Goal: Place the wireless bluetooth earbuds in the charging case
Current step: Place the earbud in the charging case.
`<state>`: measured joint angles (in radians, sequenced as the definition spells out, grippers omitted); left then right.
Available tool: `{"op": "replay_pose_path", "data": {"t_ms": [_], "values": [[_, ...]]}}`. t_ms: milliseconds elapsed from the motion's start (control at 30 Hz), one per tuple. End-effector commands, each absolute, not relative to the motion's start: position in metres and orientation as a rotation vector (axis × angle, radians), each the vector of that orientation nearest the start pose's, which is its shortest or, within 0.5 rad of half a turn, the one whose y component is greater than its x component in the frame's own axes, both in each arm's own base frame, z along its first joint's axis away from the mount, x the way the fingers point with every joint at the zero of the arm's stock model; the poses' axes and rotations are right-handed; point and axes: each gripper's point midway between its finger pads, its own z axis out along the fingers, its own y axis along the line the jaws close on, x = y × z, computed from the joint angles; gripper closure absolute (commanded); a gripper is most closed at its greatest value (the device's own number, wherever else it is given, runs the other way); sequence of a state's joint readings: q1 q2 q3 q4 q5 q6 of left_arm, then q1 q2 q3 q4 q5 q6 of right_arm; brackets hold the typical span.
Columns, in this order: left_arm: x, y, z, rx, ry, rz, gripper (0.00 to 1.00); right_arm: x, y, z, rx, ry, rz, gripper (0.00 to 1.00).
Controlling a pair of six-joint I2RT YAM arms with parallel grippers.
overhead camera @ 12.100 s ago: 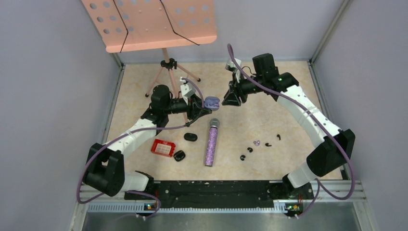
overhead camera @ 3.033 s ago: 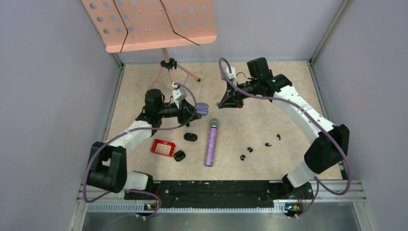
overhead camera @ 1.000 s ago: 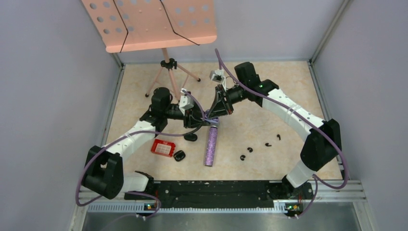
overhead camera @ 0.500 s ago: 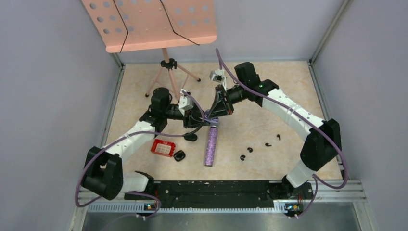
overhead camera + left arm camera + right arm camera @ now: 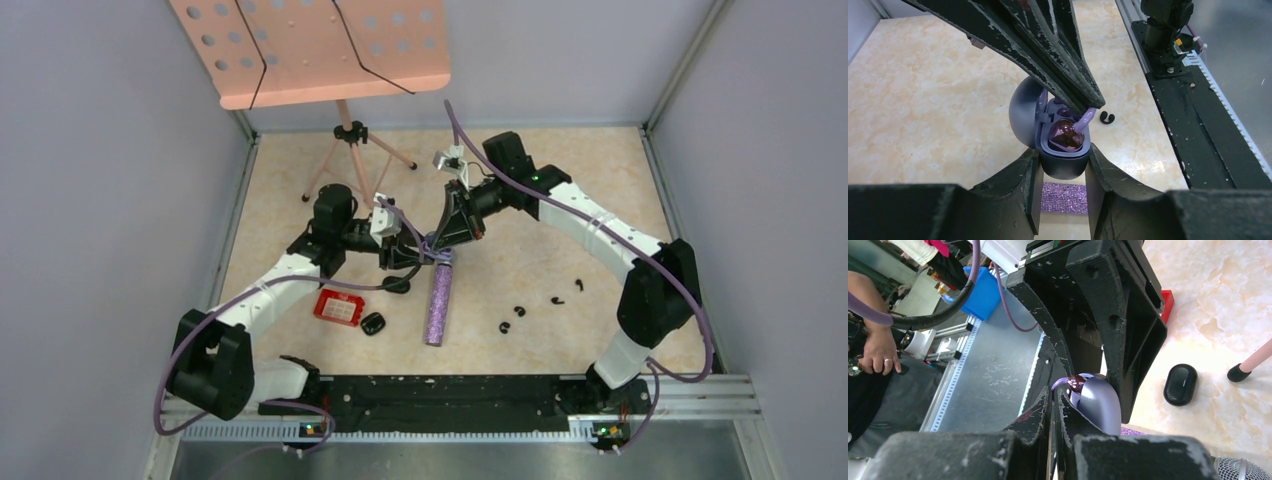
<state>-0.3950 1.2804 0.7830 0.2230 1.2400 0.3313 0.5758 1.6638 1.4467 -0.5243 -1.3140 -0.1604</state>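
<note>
Brought together since earlier, left pincer (image 5: 1063,161) clamps an open, glossy pale purple charging case (image 5: 1024,114); right pincer (image 5: 1054,394) pinches a pale purple short-stemmed earbud (image 5: 1068,136) seated inside.

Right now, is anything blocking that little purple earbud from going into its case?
Nothing visible does. The left gripper holds the case with its lid swung open, and the earbud, pinched by its stem in the right gripper, sits at the near pocket.
</note>
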Motion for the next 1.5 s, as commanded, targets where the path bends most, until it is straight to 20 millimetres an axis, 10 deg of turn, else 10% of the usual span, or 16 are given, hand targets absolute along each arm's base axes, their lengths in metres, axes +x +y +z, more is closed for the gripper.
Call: {"op": "replay_pose_path", "data": {"t_ms": [0, 1467], "values": [[0.216, -0.271, 0.255, 1.467, 0.97, -1.115, 1.0, 0.23, 0.339, 0.271, -1.379, 1.596, 1.643, 1.0], [0.214, -0.272, 0.268, 1.441, 0.953, -1.113, 1.0, 0.237, 0.345, 0.253, -1.465, 1.516, 1.611, 1.0]]}}
